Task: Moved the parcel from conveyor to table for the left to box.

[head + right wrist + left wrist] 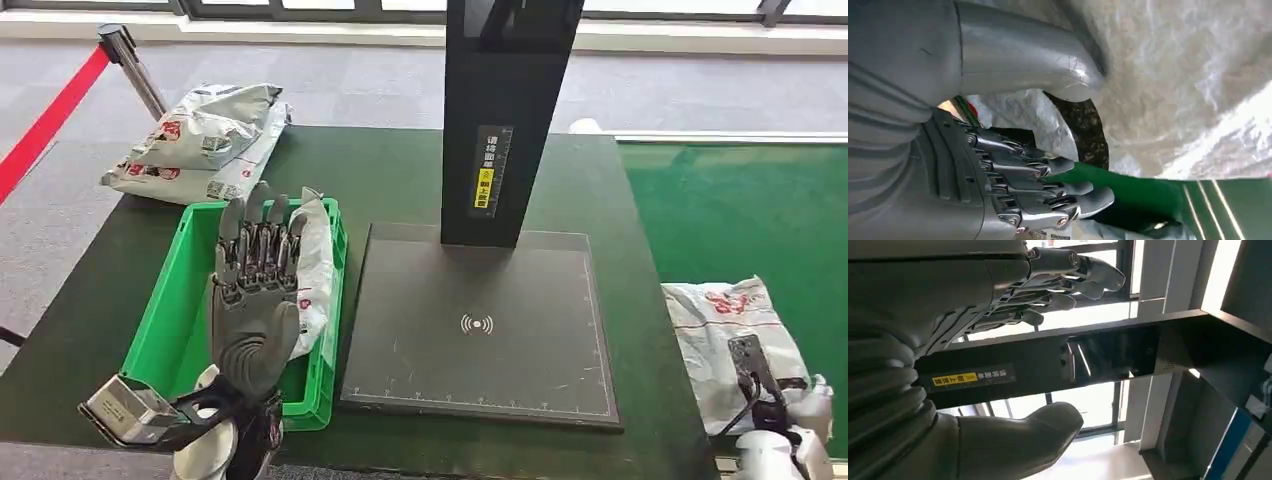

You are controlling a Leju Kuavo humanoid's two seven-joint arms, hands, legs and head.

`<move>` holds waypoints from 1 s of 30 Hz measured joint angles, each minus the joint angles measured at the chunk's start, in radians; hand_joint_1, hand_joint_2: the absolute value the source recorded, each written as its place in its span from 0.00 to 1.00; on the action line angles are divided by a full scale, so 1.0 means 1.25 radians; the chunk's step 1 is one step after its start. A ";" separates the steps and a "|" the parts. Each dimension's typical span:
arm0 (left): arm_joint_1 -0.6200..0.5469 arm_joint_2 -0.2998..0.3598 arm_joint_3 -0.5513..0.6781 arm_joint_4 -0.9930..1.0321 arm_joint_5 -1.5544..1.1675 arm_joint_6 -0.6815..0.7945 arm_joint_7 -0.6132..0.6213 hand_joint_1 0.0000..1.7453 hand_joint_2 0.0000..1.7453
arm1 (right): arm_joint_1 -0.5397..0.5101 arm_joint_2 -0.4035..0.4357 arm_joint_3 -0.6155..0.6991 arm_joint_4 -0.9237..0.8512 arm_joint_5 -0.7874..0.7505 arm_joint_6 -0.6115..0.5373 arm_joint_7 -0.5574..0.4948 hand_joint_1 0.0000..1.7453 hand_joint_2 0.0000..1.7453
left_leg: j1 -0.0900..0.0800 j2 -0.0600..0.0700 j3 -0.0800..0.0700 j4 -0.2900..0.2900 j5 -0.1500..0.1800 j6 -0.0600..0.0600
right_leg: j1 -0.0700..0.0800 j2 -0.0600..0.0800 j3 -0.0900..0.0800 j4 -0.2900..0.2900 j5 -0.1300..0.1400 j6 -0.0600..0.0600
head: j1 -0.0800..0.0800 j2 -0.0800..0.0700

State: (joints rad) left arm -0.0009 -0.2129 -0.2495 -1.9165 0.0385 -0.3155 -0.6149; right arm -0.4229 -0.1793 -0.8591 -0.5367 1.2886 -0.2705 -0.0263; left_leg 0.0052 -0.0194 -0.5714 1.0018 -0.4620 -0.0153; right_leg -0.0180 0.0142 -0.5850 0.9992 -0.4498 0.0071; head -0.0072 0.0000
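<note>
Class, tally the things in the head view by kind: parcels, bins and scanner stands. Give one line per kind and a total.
Parcels: 4 – two stacked at the table's far left corner, one in the bin, one on the conveyor
Green bins: 1
Scanner stands: 1
Total: 6

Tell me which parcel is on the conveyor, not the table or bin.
The white parcel at far right lies on the green conveyor, under the right hand. The others lie stacked at the table's far-left corner or in the green bin.
</note>
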 measured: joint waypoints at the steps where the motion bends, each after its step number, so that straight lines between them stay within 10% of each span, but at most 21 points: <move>1: 0.000 0.000 0.000 -0.002 0.000 0.000 0.002 0.00 1.00 | -0.001 -0.004 0.000 0.006 0.001 0.002 0.002 0.00 1.00 | 0.000 0.000 0.000 0.000 0.000 0.000 | 0.000 0.000 0.000 0.000 0.000 0.000 | 0.000 0.000; 9: -0.001 0.000 -0.002 -0.008 0.000 -0.001 0.002 0.00 1.00 | -0.008 -0.018 0.000 0.035 0.002 0.006 0.006 0.00 1.00 | 0.000 0.000 0.000 0.000 0.000 0.000 | 0.000 0.000 0.000 0.000 0.000 0.000 | 0.000 0.000; 10: -0.001 0.000 -0.002 -0.008 0.000 -0.001 0.003 0.00 1.00 | -0.010 -0.019 0.000 0.038 0.003 0.010 0.011 1.00 1.00 | 0.000 0.000 0.000 0.000 0.000 0.000 | 0.000 0.000 0.000 0.000 0.000 0.000 | 0.000 0.000; 30: -0.015 0.000 -0.006 -0.009 -0.005 0.024 0.033 0.00 1.00 | -0.029 -0.045 0.005 0.073 0.016 0.056 0.044 1.00 1.00 | 0.000 0.000 0.001 0.000 0.000 0.000 | 0.001 0.000 0.001 0.000 0.001 0.001 | 0.000 0.000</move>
State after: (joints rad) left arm -0.0193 -0.2129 -0.2567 -1.9280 0.0328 -0.2850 -0.5741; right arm -0.4590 -0.2354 -0.8526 -0.4456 1.3088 -0.2011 0.0290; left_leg 0.0053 -0.0188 -0.5698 1.0020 -0.4618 -0.0155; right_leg -0.0168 0.0146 -0.5838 0.9990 -0.4489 0.0078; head -0.0073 0.0000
